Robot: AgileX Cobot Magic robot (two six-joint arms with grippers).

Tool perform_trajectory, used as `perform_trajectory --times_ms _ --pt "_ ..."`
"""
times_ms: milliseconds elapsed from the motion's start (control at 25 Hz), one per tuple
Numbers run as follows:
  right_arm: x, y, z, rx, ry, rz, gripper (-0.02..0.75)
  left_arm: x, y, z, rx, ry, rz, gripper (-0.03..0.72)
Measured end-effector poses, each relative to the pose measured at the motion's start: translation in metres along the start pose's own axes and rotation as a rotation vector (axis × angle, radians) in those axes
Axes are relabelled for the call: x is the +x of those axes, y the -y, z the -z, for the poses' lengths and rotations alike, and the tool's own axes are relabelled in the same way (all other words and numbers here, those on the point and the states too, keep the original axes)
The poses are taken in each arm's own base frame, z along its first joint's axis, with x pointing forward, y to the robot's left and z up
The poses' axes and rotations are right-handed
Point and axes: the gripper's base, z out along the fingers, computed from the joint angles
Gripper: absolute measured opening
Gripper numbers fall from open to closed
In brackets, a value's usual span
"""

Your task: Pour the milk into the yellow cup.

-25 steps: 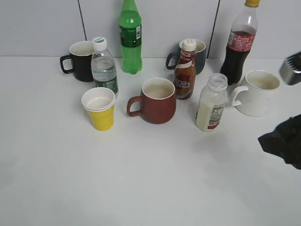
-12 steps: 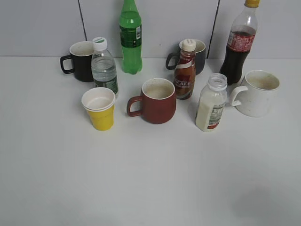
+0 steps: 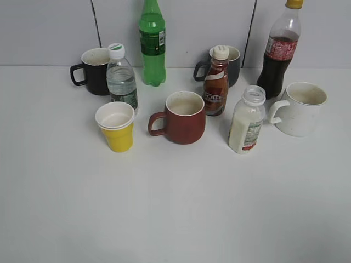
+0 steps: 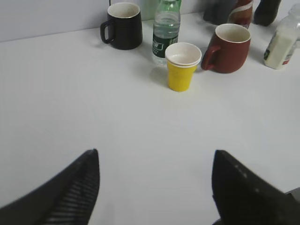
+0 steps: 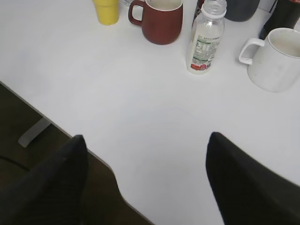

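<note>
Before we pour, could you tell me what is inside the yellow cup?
The yellow cup shows only its white inner wall and bottom, with no liquid visible. A second rim line suggests nested cups, which cannot be confirmed.

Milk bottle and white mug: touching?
Apart. In the right wrist view, bare table shows between the milk bottle and the white mug, handle included. Neither gripper is near them.

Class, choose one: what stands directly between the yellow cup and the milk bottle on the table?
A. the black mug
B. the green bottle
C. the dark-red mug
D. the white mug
C: the dark-red mug sits between the yellow cup and the milk bottle.
</note>
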Motion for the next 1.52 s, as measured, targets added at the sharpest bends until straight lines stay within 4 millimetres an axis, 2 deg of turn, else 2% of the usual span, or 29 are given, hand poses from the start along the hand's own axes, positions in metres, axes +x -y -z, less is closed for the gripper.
perform_trajectory --times_ms 720,800,1160,1520 --pt "-0.0009 0.0001 -0.0005 0.015 0.003 -0.004 0.586 -0.0010 0.0004 -0.0005 0.005 0.013 -0.007 0.568" --pt "-0.0011 0.0001 -0.0010 0.074 0.001 -0.032 0.586 -0.0009 0.0005 -0.0004 -0.004 0.013 -0.003 0.568" --pt "-0.0009 -0.0020 -0.0003 0.464 0.012 -0.216 0.585 -0.0008 0.0032 -0.0004 -0.244 0.025 0.109 0.568" --pt "-0.0006 -0.0027 0.0001 0.494 0.016 -0.230 0.586 -0.0009 0.0039 -0.0005 -0.300 0.029 0.135 0.568"
